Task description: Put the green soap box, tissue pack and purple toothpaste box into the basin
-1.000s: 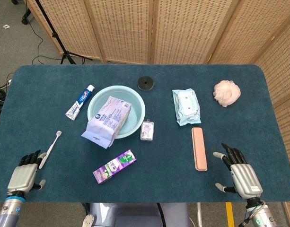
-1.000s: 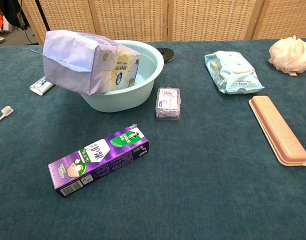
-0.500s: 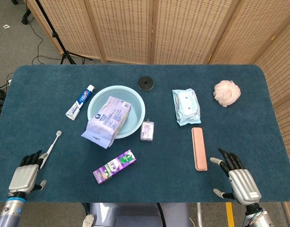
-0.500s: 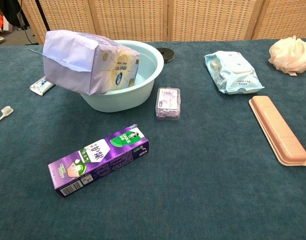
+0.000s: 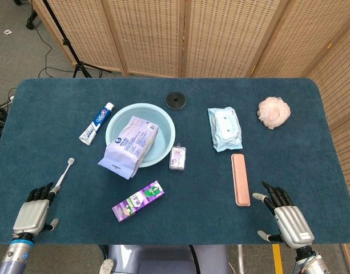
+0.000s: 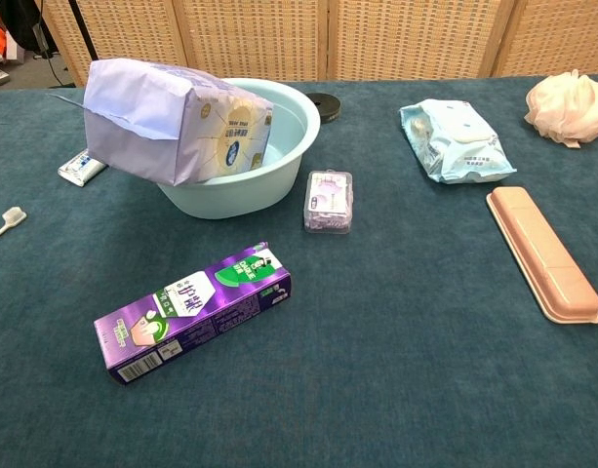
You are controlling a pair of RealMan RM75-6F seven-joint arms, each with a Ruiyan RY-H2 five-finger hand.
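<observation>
L hand (image 5: 31,214): I see fingers spread, holding nothing, at near table edge; head view only.
Toothbrush (image 5: 64,173): thin, white, just ahead of L hand.
Tissue pack (image 6: 172,119): soft lilac plastic, leaning in basin (image 6: 291,127), one end over rim.
Purple toothpaste box (image 6: 192,310): glossy card, flat on table (image 6: 406,322), near basin.
R hand (image 5: 288,217): spread, empty; chest view misses it.
Table: blue felt-like cloth; woven screens behind.
</observation>
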